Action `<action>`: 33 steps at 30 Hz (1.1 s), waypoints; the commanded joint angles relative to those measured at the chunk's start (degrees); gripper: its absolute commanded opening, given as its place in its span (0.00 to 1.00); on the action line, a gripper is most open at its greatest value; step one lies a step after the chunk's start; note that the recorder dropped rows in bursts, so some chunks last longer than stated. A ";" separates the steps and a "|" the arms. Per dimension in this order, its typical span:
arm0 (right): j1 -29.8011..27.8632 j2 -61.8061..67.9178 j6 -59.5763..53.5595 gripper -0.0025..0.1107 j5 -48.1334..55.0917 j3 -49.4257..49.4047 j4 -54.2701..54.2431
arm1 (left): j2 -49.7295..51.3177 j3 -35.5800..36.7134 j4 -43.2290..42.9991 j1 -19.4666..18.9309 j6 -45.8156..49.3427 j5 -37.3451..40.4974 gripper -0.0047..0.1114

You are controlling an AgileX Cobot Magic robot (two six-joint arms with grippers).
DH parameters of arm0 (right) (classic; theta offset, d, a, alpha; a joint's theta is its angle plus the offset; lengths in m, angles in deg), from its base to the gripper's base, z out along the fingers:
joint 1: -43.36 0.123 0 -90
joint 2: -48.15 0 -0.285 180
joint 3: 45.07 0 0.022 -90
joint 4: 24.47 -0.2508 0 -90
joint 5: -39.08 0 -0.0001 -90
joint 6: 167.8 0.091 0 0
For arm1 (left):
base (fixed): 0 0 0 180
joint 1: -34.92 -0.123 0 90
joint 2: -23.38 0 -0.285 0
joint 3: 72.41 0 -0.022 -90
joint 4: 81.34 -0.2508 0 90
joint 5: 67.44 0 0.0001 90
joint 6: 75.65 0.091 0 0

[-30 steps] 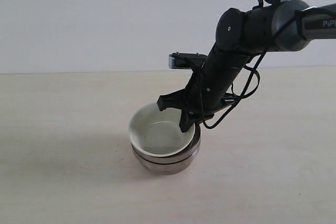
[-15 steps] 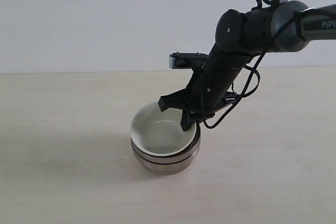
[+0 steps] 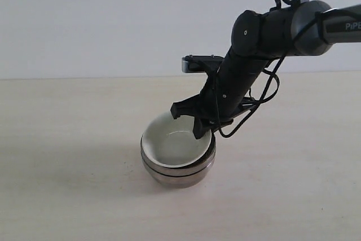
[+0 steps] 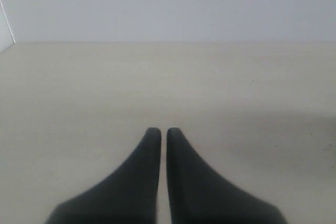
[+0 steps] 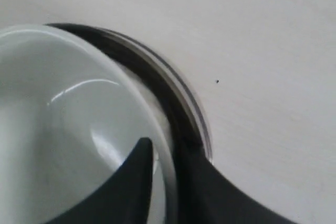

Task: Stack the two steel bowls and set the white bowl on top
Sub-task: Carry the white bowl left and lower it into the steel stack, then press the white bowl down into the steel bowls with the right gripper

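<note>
Right gripper: opening around the rim of the white bowl, one finger inside, the other outside the wall. White bowl sits nested in the two steel bowls. The stack stands at lower centre of the exterior frame, on the table. Right arm enters from upper right. Left gripper: clenched, thin slit between the fingers, well above the table.

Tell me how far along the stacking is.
Done: steel bowls nested, white bowl sitting in them. In hand: right pincer is releasing the white bowl's rim. Remaining: withdraw. Left pincer is shut, away from the stack.
</note>
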 commanded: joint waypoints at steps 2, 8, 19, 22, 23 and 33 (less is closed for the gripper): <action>-0.01 -0.28 -0.18 0.39 -0.09 0.27 0.27 | -0.20 0.22 0.62 -0.19 0.22 0.01 0.07; -0.01 -0.86 -0.31 0.40 -0.42 0.77 0.43 | -0.20 0.22 0.62 -0.19 0.22 0.01 0.07; -0.01 -3.96 -0.31 0.40 0.52 1.90 0.51 | -0.20 0.22 0.62 -0.19 0.22 0.01 0.07; -0.01 -3.96 -0.31 0.40 0.54 1.90 0.93 | -0.20 0.22 0.62 -0.19 0.22 0.01 0.07; -0.01 -3.96 -0.56 0.40 0.26 1.90 1.18 | -0.20 0.22 0.62 -0.19 0.22 0.01 0.07; 0.46 -4.84 -3.18 0.17 2.49 4.29 3.32 | -0.20 0.22 0.62 -0.19 0.22 0.01 0.07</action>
